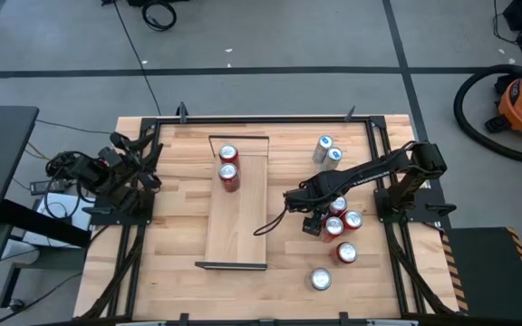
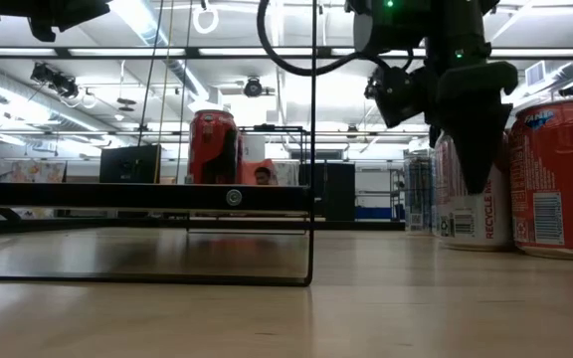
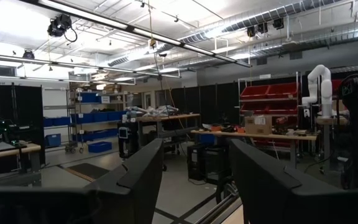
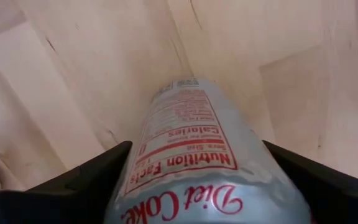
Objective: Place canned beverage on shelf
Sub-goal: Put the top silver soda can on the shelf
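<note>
The right end effector (image 1: 313, 225) reaches down over a silver Diet Coke can (image 4: 194, 162) standing on the tabletop (image 1: 170, 226), its fingers (image 4: 73, 183) spread on either side of the can's body, not visibly pressing it. Red cans (image 1: 344, 235) cluster just beside it. Left of them lies the shelf (image 1: 243, 217), with two red cans (image 1: 228, 167) at its far end. The left end effector (image 3: 194, 180), fingers apart, waits at the tabletop's left edge.

Shelf (image 1: 238, 213) near half lies bare, two cans (image 1: 229, 167) crowding its far end. Right gripper (image 1: 314, 220) is hemmed by clustered cans (image 1: 344, 220) (open tabletop (image 1: 175, 217) toward the shelf).
</note>
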### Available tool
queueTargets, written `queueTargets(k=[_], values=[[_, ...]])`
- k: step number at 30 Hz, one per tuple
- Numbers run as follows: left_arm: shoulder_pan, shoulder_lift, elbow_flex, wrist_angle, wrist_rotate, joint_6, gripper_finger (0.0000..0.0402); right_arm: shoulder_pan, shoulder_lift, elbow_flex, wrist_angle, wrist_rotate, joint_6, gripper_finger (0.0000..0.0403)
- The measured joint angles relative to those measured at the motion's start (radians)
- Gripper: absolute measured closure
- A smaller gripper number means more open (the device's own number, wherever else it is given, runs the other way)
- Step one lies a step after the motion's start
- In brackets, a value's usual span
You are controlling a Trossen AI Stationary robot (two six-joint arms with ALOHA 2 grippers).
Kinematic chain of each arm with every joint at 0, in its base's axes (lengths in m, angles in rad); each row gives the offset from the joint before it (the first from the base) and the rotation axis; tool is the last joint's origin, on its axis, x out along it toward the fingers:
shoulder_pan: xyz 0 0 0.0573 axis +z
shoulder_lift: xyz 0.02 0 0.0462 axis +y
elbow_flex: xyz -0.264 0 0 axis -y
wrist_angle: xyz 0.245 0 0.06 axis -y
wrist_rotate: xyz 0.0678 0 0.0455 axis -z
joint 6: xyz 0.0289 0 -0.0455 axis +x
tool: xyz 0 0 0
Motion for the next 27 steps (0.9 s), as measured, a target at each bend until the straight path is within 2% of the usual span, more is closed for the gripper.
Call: queueTargets(k=[4, 16, 19, 27], values=[[0.0, 0.0, 0.0, 0.0, 0.0, 0.0, 0.0207, -0.004, 0.002, 0.028, 0.001, 0.002, -0.043, 0.0089], [0.0, 0.0, 0.0, 0.005, 0.0, 0.0, 0.0207, -0.018, 0.022, 0.284, 0.024, 0.056, -0.172, 0.0079], [0.0, 0.0, 0.0, 0.007, 0.0, 0.0, 0.0207, -0.014, 0.103, 0.393, -0.042, 0.078, -0.231, 0.0079], [0.0, 0.0, 0.0, 0.007, 0.0, -0.001, 0.0207, -0.006, 0.368, 0.792, -0.196, 0.083, -0.434, 0.0079]])
